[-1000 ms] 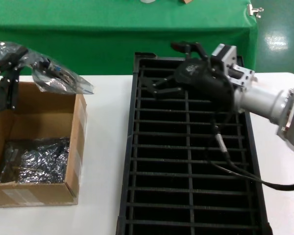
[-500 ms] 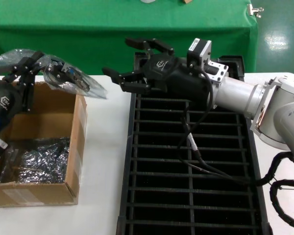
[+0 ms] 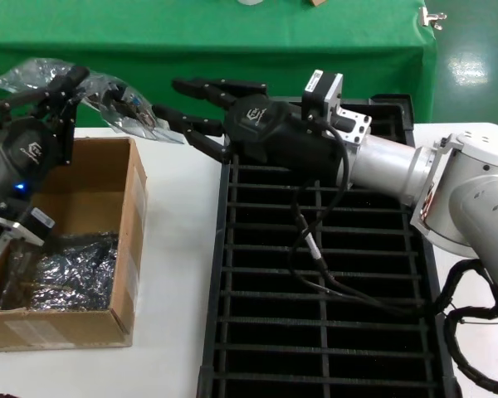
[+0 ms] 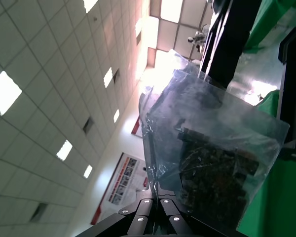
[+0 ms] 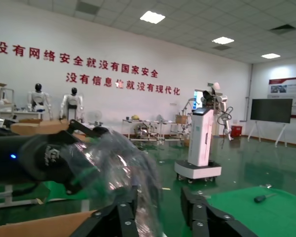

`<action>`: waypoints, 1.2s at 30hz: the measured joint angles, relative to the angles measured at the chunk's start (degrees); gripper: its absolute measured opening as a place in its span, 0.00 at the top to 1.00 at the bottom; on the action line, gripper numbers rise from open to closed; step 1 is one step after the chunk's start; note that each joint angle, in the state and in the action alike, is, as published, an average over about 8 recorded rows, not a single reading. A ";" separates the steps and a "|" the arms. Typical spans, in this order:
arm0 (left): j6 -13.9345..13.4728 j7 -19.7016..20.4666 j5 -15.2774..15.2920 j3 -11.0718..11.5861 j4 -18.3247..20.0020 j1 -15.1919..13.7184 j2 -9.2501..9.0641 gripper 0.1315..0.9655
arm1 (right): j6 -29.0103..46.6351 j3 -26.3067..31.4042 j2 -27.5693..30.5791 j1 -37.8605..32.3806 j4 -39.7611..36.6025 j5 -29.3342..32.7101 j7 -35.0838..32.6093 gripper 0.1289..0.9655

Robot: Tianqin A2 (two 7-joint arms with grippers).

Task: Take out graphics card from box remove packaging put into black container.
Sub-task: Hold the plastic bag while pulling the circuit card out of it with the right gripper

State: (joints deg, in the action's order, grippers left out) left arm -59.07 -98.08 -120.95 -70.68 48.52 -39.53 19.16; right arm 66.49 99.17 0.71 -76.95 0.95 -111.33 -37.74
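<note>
The graphics card [image 3: 126, 109] is sitting inside its clear crinkly bag [image 3: 108, 104], hanging in the air above the far edge of the cardboard box [image 3: 126, 207], with its blue port end pointing toward my right side. I am pinching the bag's upper end with my left gripper [image 3: 54, 91], fingers pressed together on the plastic; in the left wrist view the dark board [image 4: 212, 173] is showing through the bag [image 4: 207, 148]. My right gripper [image 3: 191, 106] is reaching across from over the far left corner of the black tray [image 3: 315, 332], its fingers spread apart, the lower fingertips right at the bag's free end; in the right wrist view the plastic [image 5: 116, 168] is lying between my fingers [image 5: 126, 217]. Down in the box, more shiny bagged bundles [image 3: 62, 274] are lying on the bottom. The box and the tray are standing side by side on the white table [image 3: 174, 274].
</note>
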 joint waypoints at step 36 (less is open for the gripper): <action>6.38 -2.51 0.70 0.29 -7.00 -5.90 -2.46 0.99 | 2.03 -2.47 -0.68 2.23 0.78 1.18 0.28 0.99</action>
State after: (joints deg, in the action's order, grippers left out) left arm -52.69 -100.60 -120.25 -70.39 41.52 -45.43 16.69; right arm 68.52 96.69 0.02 -74.72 1.73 -110.15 -37.46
